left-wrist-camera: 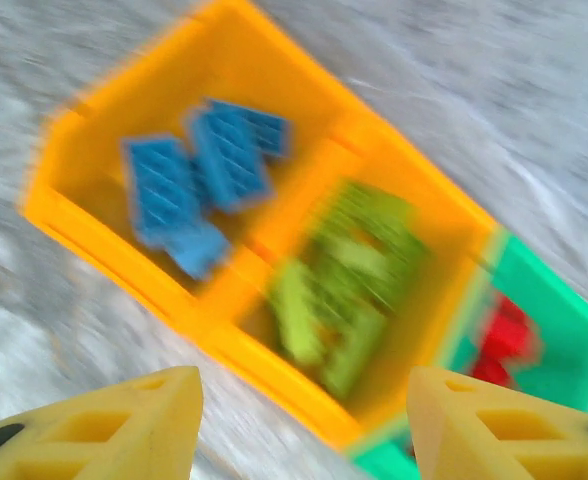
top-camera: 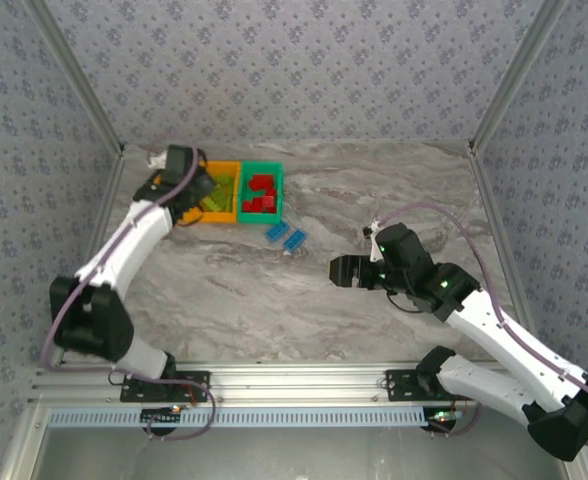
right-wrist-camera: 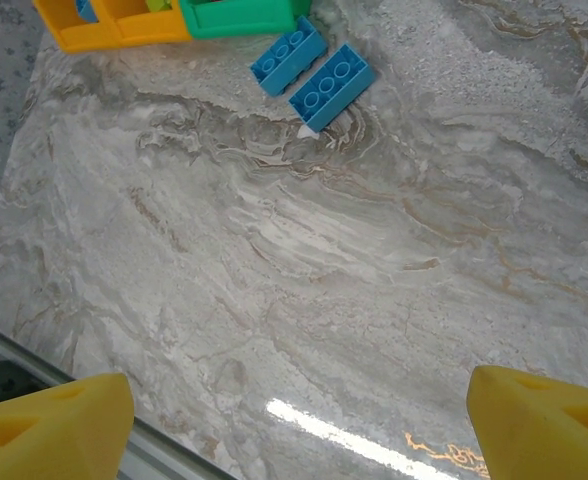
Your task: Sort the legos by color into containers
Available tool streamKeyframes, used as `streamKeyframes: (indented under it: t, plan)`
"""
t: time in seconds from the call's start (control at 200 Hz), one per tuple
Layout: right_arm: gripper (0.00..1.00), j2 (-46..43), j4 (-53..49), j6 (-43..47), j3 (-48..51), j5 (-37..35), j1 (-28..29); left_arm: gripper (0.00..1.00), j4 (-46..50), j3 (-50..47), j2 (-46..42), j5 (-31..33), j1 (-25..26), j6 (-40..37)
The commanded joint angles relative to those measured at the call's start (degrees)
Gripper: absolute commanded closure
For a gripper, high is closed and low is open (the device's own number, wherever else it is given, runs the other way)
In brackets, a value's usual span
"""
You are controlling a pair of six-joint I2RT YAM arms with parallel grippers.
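Left claw [left-wrist-camera: 304, 430] is held part open & empty above the containers [left-wrist-camera: 94, 240], w/ blue, lime and red legos [left-wrist-camera: 164, 190] kept one colour per bin. Right claw [right-wrist-camera: 299, 430] is spread wide; 2 blue legos [right-wrist-camera: 314, 72] are seen on the surface [right-wrist-camera: 324, 280] beside the green bin [right-wrist-camera: 244, 18].

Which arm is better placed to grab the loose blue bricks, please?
Right: the right gripper, open, faces the blue bricks across the table, nearer than the left gripper, which hangs over the bins.
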State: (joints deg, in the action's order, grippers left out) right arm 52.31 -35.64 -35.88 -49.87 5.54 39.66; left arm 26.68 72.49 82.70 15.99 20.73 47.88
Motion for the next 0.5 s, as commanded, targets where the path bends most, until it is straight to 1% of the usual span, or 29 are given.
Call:
streamKeyframes:
  t: [0.0, 0.09, 0.12, 0.155, 0.2, 0.24, 0.3, 0.34, 0.385, 0.47, 0.495]
  plan:
    - [0.11, 1.5, 0.9, -1.5, -0.5, -1.9, -0.5, 0.46, -1.2, -5.5, -3.1, 2.0, 10.3, 2.2]
    - [0.11, 2.7, 2.4, -1.6, -1.0, -1.8, -0.6, 0.46, -3.0, -6.1, -0.8, 2.1, 18.6, -3.5]
    - [0.11, 2.9, 2.6, -1.7, -1.1, -1.8, -0.7, 0.46, -3.2, -5.4, 1.0, 0.9, 20.5, -6.4]
    - [0.11, 3.0, 2.5, -1.8, -1.1, -1.8, -0.7, 0.45, -3.6, -4.5, 3.6, -2.1, 22.1, -10.2]
    - [0.11, 3.0, 2.4, -2.0, -1.1, -1.6, -0.6, 0.43, -2.8, -2.6, 7.4, -6.4, 23.0, -14.0]
    - [0.11, 2.9, 2.1, -2.1, -1.0, -1.9, -0.7, 0.44, -0.4, -0.1, 11.2, -7.8, 23.2, -15.3]
    - [0.11, 2.5, 1.6, -2.3, -0.9, -2.4, -0.7, 0.46, 1.9, 3.2, 16.4, -8.3, 23.3, -18.3]
    - [0.11, 2.3, 1.4, -2.4, -0.6, -2.7, -0.7, 0.46, 1.9, 4.9, 19.2, -8.6, 23.3, -20.3]
    - [0.11, 1.8, 1.4, -2.6, -0.3, -3.1, -0.7, 0.42, -0.2, 5.8, 21.7, -8.2, 23.3, -23.2]
    - [0.11, 1.2, 1.4, -2.8, 0.3, -3.4, -0.8, 0.41, -1.8, 8.4, 26.9, -8.2, 22.9, -27.2]
    - [0.11, 1.0, -0.1, -2.8, 0.2, -3.4, -0.8, 0.40, -2.1, 9.3, 28.4, -8.0, 22.8, -28.2]
